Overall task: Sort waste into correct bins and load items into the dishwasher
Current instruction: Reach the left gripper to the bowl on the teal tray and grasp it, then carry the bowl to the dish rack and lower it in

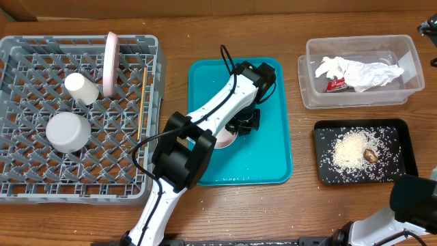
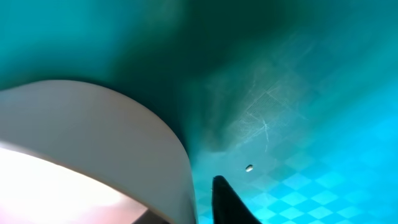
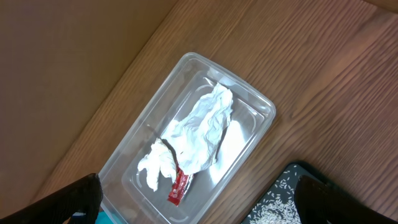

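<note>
Overhead view: the left arm reaches across the teal tray, and the left gripper sits low over a white bowl that peeks out from under it near the tray's middle. From the left wrist, the bowl's curved wall fills the lower left. One dark fingertip stands just beside it on the outside, above the tray floor, with a stray grain lying nearby. The other finger is out of sight, so I cannot tell whether the jaws are clamped on the bowl or spread. At the left of the table, the dish rack holds a plate standing on edge and a cup just beside it. It also holds an upturned bowl, and chopsticks lie along its right side. At the far right, the clear tub contains crumpled paper and a red wrapper. Below it, the black tray carries rice grains and a brown lump. The right gripper hangs above the tub, its fingertips wide apart at the bottom corners of the right wrist view, holding nothing.
</note>
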